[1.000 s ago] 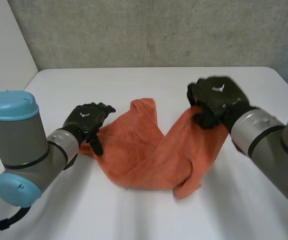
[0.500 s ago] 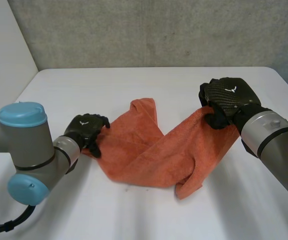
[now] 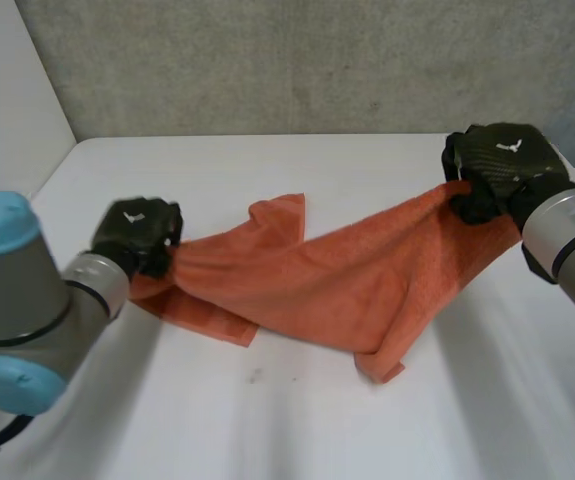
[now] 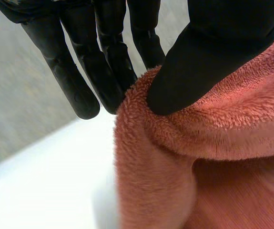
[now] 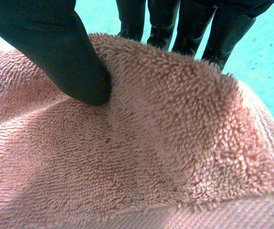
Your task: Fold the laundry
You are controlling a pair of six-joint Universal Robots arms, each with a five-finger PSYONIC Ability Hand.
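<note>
Thumb and fingers of my left robot hand (image 3: 135, 228) pinched one end of the fluffy orange terry towel (image 3: 337, 280); my right robot hand (image 3: 497, 165) pinched the opposite end likewise, while its lower folds lay on the white table (image 3: 267, 420).

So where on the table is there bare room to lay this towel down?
Bare table lies in front of the towel, at the near edge, and behind it toward the wall. The middle is crowded: the towel spans from left hand to right hand.
</note>
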